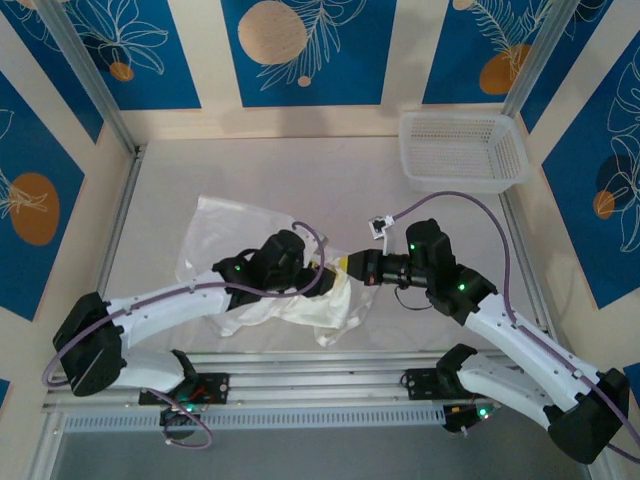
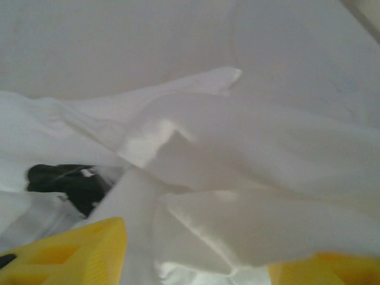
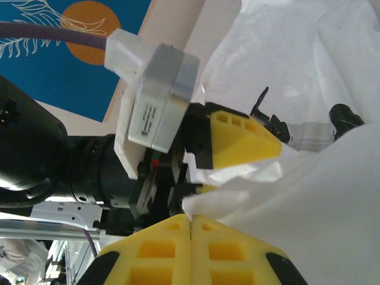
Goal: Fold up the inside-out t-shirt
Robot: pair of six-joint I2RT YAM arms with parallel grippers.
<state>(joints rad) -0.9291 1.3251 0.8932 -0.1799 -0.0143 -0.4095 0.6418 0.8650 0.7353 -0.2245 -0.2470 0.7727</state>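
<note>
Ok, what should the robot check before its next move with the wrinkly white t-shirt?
1. Right gripper pinching the white thin-fabric t-shirt: ok, shut on an edge.
2. Left gripper open: ok, but cloth lies between its yellow fingers.
3. T-shirt flat on the grey table: not ok, bunched.
4. White plastic mesh basket out of the way: ok, far corner.
5. Grippers clear of each other: cannot tell, very close.

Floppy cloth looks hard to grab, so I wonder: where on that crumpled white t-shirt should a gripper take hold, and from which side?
Probably a free edge, not the bunched middle. The t-shirt lies flattest at its far left corner, with bare table beyond, so coming from that far side should catch a single layer. Its near side is heaped in folds.
</note>
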